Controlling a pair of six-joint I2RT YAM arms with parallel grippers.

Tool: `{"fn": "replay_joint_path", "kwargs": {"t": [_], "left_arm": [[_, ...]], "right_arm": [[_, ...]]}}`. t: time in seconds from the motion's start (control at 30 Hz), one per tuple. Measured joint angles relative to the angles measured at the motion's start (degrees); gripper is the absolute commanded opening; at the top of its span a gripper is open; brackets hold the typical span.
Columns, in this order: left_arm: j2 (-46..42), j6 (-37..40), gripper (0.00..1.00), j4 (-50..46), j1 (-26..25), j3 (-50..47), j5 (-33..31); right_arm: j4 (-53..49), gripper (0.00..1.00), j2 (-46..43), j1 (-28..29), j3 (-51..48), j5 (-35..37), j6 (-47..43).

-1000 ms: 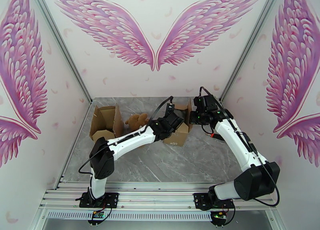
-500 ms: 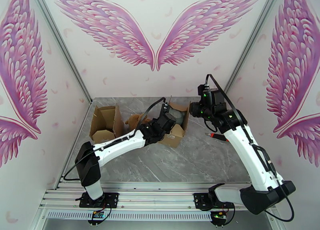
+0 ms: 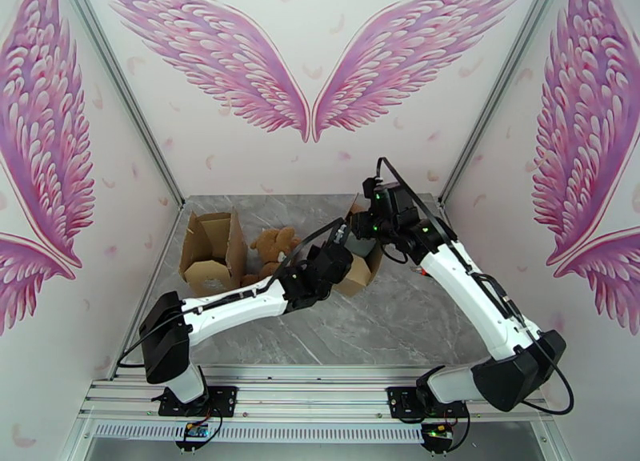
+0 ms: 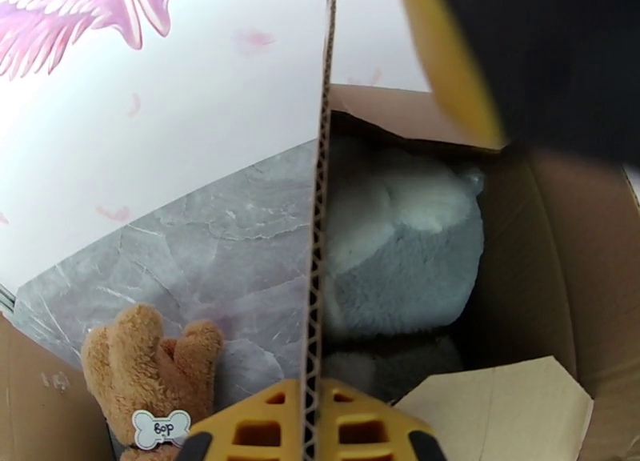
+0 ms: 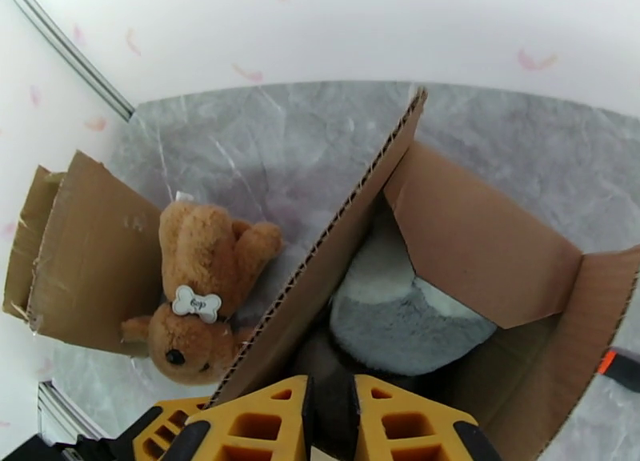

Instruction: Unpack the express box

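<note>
From above, the right gripper [image 3: 362, 224] has swung back in. A moment ago it had lifted off to the right of the box [image 3: 362, 272]; now it hangs over the open mouth again. The left gripper [image 3: 342, 246] hasn't let go of the near side, though that arm's elbow has slid out to the left. The box has barely shifted on the table [image 3: 400, 318]. A brown teddy bear [image 3: 272, 245] lies out already, beside an empty box [image 3: 210, 246].

From the left wrist, the yellow fingers are clenched on the edge of a cardboard flap [image 4: 318, 214], holding it upright. Behind it a grey soft toy [image 4: 400, 254] sits deep in the box, so that one is not yet unpacked.

From the right wrist, the fingers hover just above the opening, looking straight down on the grey soft toy. They stand close together with a dark gap between them. I can't tell whether they are parted or closed, and I see nothing in them.

To my eye the flap is held clear and the right arm is lined up to reach in for the toy.
</note>
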Motion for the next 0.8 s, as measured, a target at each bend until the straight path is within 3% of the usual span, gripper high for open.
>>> {"fn": "replay_joint_path", "kwargs": {"t": [0.2, 0.4, 0.57, 0.8], "left_arm": [[-2.4, 1.4, 0.00, 3.5, 0.0, -1.4, 0.1], [-3.5, 1.6, 0.00, 6.1, -0.5, -5.7, 1.3], [-3.7, 1.7, 0.00, 8.0, -1.5, -8.7, 2.3], [-4.3, 2.4, 0.00, 11.2, -2.0, -9.9, 3.4]], "right_arm": [[1.9, 0.21, -1.8, 0.0, -9.4, 2.6, 2.0], [9.1, 0.30, -2.2, 0.1, -14.7, 5.3, 6.9], [15.6, 0.49, -2.3, 0.1, -19.4, 7.4, 11.5], [23.1, 0.82, -1.5, 0.1, -21.7, 8.3, 17.3]]}}
